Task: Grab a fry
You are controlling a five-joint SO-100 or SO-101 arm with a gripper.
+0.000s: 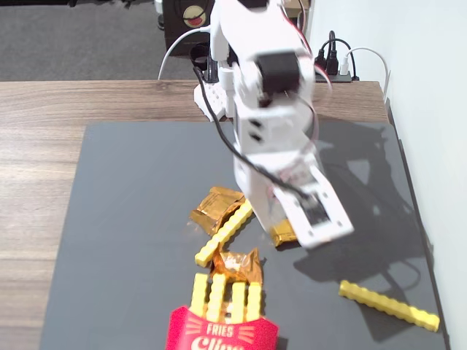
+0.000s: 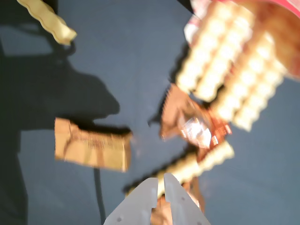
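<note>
Wrist view, jaws nearly closed, holding nothing, tips just over the fry (image 2: 197, 164), gripper (image 2: 160, 180).

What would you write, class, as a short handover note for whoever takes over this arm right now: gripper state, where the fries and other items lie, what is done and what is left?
Gripper: fingertips nearly together in the wrist view, holding nothing, low above the mat.
Fry: lies diagonally mid-mat, just ahead of the fingertips, between gold wrappers.
Second long fry: alone near the mat's right edge in the fixed view.
Red FRIES carton: at the bottom edge, short fries standing in it.
Under way: approach toward a fry.
Left: open, close on the fry, lift. Probably watch the wrappers touching the middle one.
</note>
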